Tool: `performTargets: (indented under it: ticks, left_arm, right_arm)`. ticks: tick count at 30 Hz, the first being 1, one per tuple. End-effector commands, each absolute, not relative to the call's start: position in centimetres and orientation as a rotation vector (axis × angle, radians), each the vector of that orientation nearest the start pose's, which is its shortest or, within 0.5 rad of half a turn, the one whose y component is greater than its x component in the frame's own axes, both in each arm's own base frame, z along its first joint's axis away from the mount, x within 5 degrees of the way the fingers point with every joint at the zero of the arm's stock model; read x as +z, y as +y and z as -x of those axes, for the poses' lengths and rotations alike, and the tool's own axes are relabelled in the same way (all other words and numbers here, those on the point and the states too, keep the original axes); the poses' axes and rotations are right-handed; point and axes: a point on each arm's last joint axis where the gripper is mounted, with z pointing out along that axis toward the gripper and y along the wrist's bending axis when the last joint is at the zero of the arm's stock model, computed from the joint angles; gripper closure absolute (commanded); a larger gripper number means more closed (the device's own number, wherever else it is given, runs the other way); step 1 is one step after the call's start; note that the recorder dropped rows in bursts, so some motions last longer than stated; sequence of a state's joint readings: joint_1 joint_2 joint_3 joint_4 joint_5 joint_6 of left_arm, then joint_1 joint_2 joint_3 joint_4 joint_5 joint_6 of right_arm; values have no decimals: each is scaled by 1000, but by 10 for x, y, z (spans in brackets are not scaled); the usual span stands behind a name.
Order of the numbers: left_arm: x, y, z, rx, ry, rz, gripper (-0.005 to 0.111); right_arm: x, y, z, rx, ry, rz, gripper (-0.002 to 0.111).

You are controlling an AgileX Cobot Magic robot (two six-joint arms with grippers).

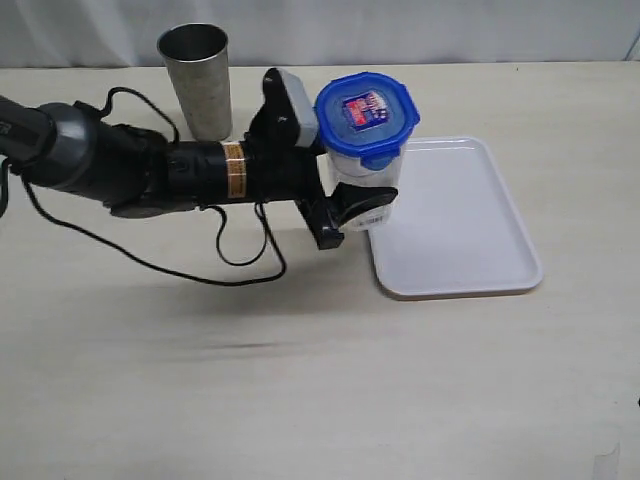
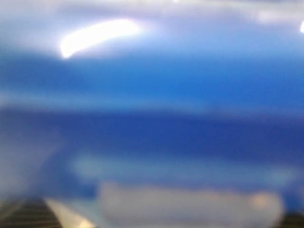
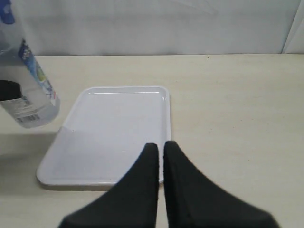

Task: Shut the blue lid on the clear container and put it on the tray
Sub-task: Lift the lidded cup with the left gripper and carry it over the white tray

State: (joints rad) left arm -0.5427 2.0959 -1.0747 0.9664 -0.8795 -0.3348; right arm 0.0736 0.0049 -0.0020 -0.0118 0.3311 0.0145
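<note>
The clear container (image 1: 365, 172) is gripped around its lower half by my left gripper (image 1: 360, 200), whose black fingers (image 1: 352, 208) sit on either side of it. The blue lid (image 1: 366, 115) with its red-and-white sticker sits on top of the container. The container leans slightly, with its base at the left edge of the white tray (image 1: 460, 220). The left wrist view shows only a blue blur of the lid (image 2: 152, 95). In the right wrist view my right gripper (image 3: 160, 145) is shut and empty over the tray's (image 3: 114, 128) near rim, with the container (image 3: 28, 95) off to one side.
A grey metal tumbler (image 1: 198, 80) stands upright behind the left arm. The arm's black cable (image 1: 240, 262) loops on the table in front of it. The pale tabletop runs out on all sides, with a white wall behind.
</note>
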Motion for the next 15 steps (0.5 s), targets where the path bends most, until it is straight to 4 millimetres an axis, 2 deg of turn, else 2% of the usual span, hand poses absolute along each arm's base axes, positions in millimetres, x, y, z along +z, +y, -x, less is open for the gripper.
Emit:
performTargets:
  ticks: [1,4,11,15]
  left_arm:
    - [166,-294,-341,-486,1436,-1308,107]
    - [179,-309,-359,-199,1408,-1420,107]
    - [155,-315,-379,199,1416,-1650,107]
    - [158,-315,-381,363,1373,-1751,107]
  right_arm:
    - [183,3,-54,41,1818,60,104]
    - [183,3,-54,41,1818,60,104]
    - [183,3,-54,41,1818,60,104]
    - [183,3,-54,41,1818,60,104]
